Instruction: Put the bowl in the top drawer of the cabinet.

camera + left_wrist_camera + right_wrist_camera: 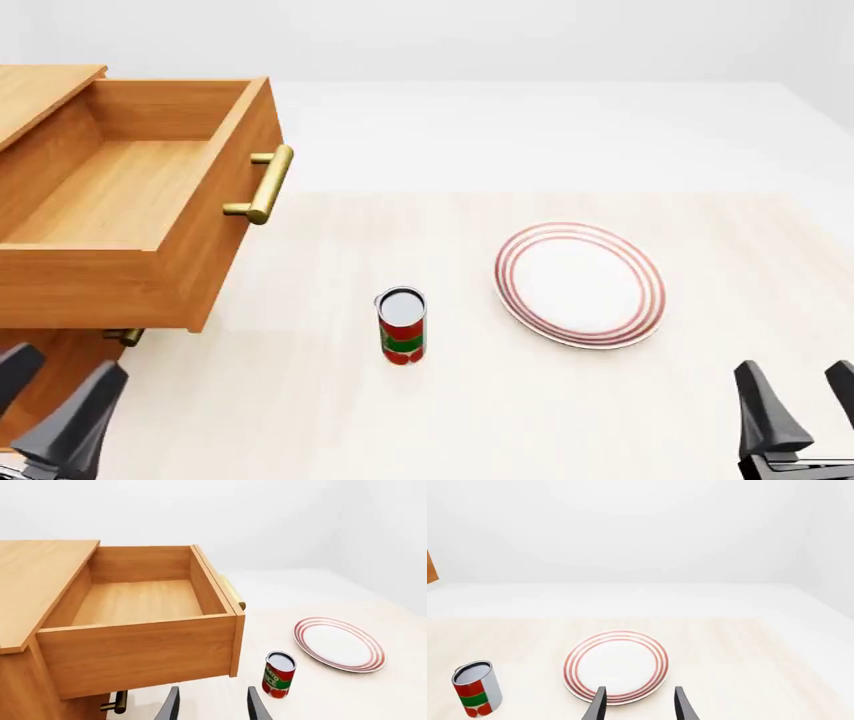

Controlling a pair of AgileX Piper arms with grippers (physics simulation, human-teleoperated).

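Observation:
The bowl is out of view in all three views. The top drawer (94,290) of the light-brown cabinet (40,90) stands pulled out at the left, and the part of its wooden floor that shows is bare. Its brass bar handle (267,185) faces right. In the left wrist view the drawer (140,655) fills the left and middle of the picture beside the cabinet (33,585). My left gripper (54,395) is open and holds nothing, low at the near left below the drawer. My right gripper (801,400) is open and holds nothing at the near right.
A red and green can (400,325) stands upright mid-table. A flat white plate with red rings (581,283) lies to its right, ahead of the right gripper. A smaller brass handle (120,337) of a lower drawer shows under the open one.

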